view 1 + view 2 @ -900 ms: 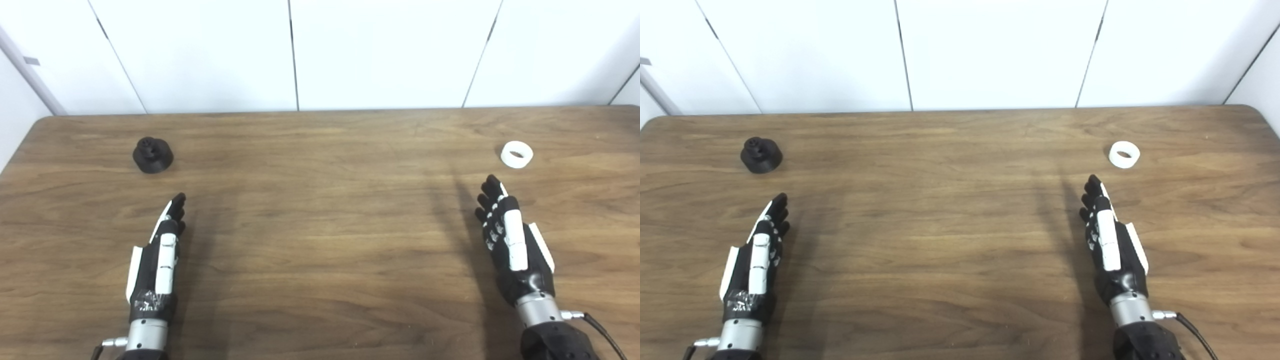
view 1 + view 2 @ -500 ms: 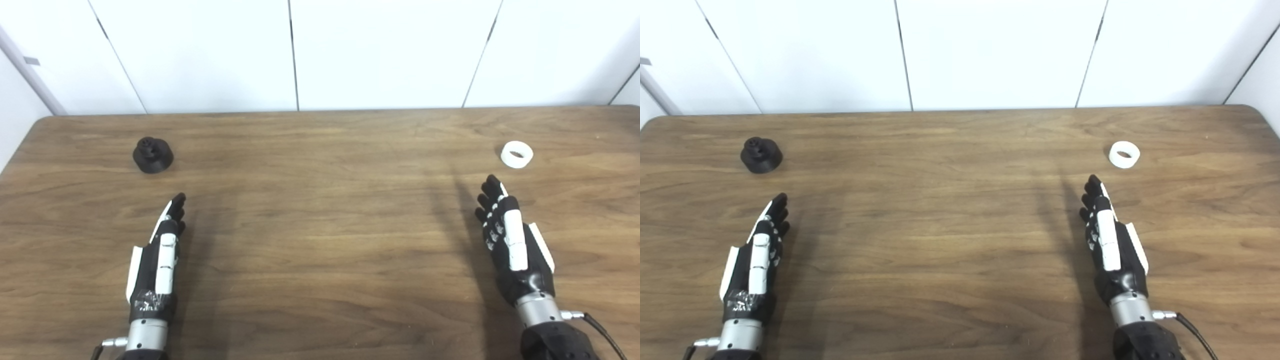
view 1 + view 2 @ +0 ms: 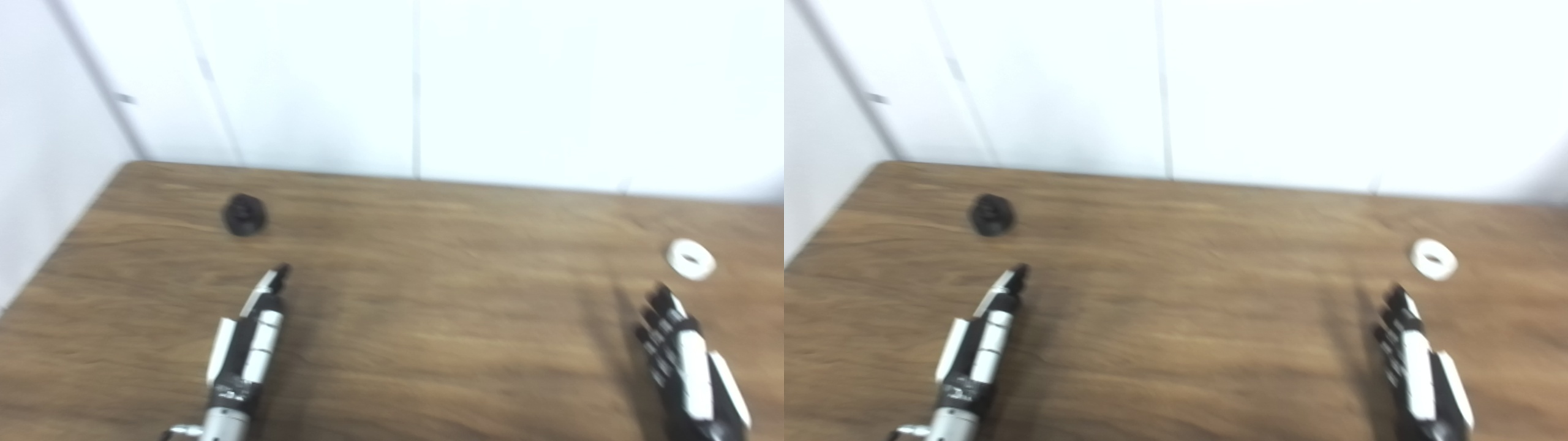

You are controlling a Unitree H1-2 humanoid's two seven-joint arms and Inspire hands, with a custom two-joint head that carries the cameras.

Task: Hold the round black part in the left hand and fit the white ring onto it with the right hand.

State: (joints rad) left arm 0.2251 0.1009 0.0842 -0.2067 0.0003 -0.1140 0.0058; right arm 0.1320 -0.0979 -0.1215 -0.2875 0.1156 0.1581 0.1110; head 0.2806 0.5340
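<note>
Black and round, the round black part rests on the wooden table at far left, free of any contact; both views are blurred, so its finer form cannot be read. Just near of it and slightly to the right, the left hand lies low over the table with its fingers extended and empty, tips pointing toward the part but short of it. The middle of the table separates the two hands. At near right, the right hand is likewise held flat, fingers straight, slightly spread and holding nothing. The white ring lies flat on the table just beyond and a little to the right of those fingertips, untouched.

Step in hand, as judged: the approach, before either grasp; nothing is yet held. The next move calls for the left hand to advance toward the far left and close around the black part, and the right hand to reach forward and pinch the ring by its rim.
</note>
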